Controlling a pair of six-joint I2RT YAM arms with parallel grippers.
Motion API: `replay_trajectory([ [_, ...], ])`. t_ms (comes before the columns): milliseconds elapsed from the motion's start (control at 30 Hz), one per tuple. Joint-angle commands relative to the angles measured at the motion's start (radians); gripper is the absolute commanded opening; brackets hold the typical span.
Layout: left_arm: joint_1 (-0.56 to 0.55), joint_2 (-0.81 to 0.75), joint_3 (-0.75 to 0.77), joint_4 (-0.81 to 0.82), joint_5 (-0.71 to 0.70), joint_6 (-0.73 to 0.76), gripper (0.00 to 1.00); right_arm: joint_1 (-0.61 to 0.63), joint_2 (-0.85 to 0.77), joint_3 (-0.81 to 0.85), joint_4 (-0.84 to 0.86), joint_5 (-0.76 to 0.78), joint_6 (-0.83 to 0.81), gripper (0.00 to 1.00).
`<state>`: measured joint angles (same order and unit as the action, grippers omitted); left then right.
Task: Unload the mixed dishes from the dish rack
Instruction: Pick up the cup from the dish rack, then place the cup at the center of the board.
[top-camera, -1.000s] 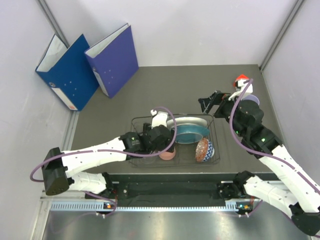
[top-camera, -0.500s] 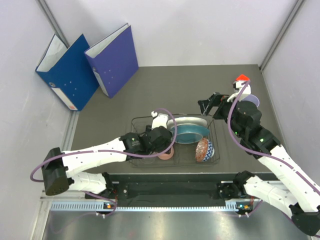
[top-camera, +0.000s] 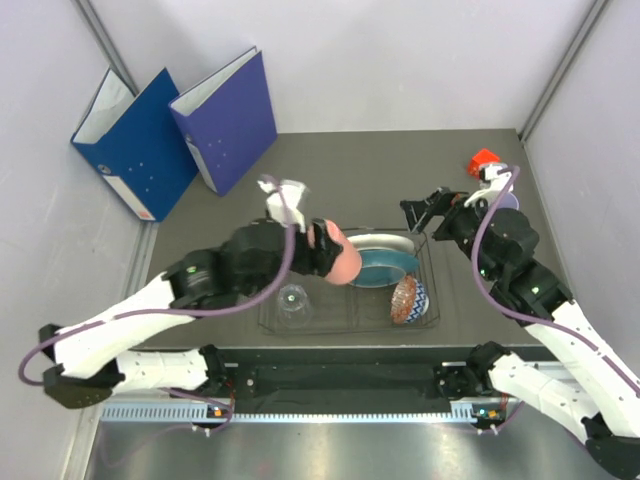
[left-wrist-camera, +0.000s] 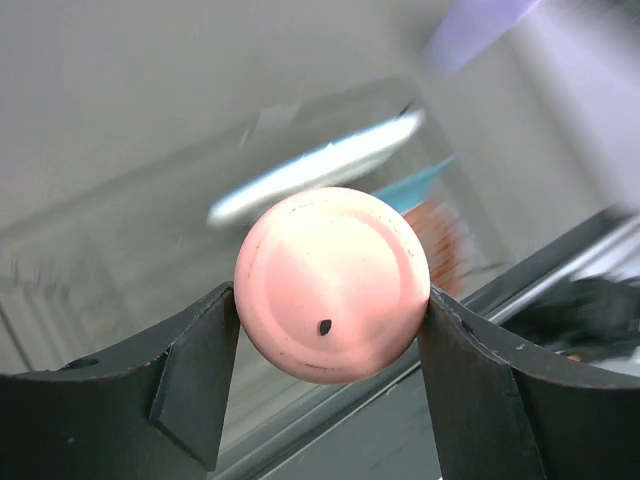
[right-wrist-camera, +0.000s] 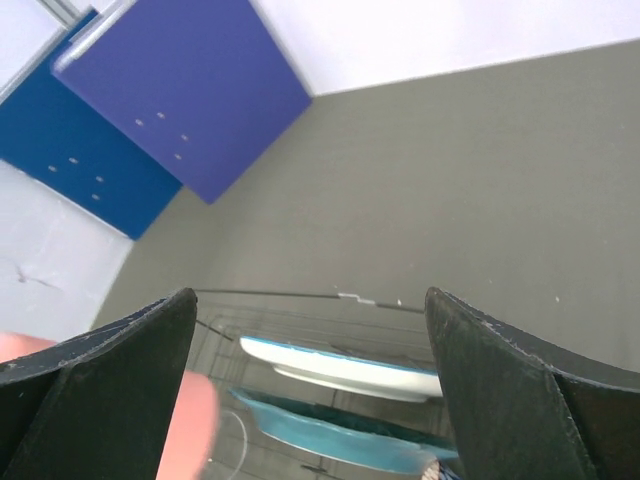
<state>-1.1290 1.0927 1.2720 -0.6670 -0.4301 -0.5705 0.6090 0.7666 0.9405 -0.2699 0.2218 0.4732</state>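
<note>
My left gripper is shut on the salmon-pink cup and holds it in the air above the dish rack. In the left wrist view the cup's base sits between both fingers. The clear glass stands in the rack's left part. The white plate and teal plate stand in the slots, and the red-patterned bowl is at the front right. My right gripper is open and empty behind the rack's far right corner, facing the plates. The lavender cup is mostly hidden behind the right arm.
Two blue binders stand at the far left, also in the right wrist view. A small red block lies at the far right. Grey walls close in both sides of the table.
My left gripper has lifted the salmon-pink cup up out of the rack, uncovering the clear glass below. The right gripper has barely moved.
</note>
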Motion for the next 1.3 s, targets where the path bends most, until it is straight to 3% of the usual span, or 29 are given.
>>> replay_trajectory([
  [0, -0.002, -0.16, 0.035, 0.196, -0.001, 0.122, 0.0, 0.012, -0.044, 0.008, 0.107, -0.045, 0.018, 0.96],
  [133, 0.009, -0.209, -0.02, 0.374, -0.044, 0.187, 0.0, 0.012, -0.096, -0.049, 0.218, -0.149, 0.056, 0.95],
  [267, 0.057, -0.209, -0.089, 0.602, 0.101, 0.175, 0.0, 0.014, -0.113, -0.068, 0.313, -0.219, 0.085, 0.94],
  [333, 0.142, -0.197, -0.129, 0.67, 0.201, 0.103, 0.0, 0.014, -0.118, -0.077, 0.333, -0.246, 0.097, 0.93],
  [367, 0.243, -0.177, -0.141, 0.722, 0.276, 0.062, 0.0, 0.014, -0.124, -0.081, 0.353, -0.249, 0.1, 0.93],
  [467, 0.467, -0.102, -0.207, 0.929, 0.607, -0.185, 0.0, 0.014, -0.138, -0.095, 0.383, -0.262, 0.108, 0.91],
  [500, 0.504, -0.077, -0.229, 1.078, 0.719, -0.312, 0.0, 0.014, -0.141, -0.101, 0.386, -0.263, 0.108, 0.91],
  [567, 0.572, -0.004, -0.287, 1.225, 0.783, -0.415, 0.0, 0.012, -0.151, -0.101, 0.39, -0.263, 0.105, 0.91],
  [800, 0.592, 0.226, -0.327, 1.703, 0.918, -0.718, 0.0, 0.014, -0.144, -0.117, 0.402, -0.262, 0.093, 0.89],
  [867, 0.591, 0.268, -0.326, 1.78, 0.941, -0.752, 0.0, 0.014, -0.125, -0.114, 0.419, -0.268, 0.09, 0.87],
  [1133, 0.591, 0.268, -0.313, 1.741, 0.941, -0.736, 0.0, 0.014, -0.047, -0.095, 0.457, -0.271, 0.074, 0.84],
  [1267, 0.591, 0.28, -0.322, 1.759, 0.944, -0.749, 0.0, 0.012, 0.005, -0.083, 0.486, -0.297, 0.082, 0.75],
])
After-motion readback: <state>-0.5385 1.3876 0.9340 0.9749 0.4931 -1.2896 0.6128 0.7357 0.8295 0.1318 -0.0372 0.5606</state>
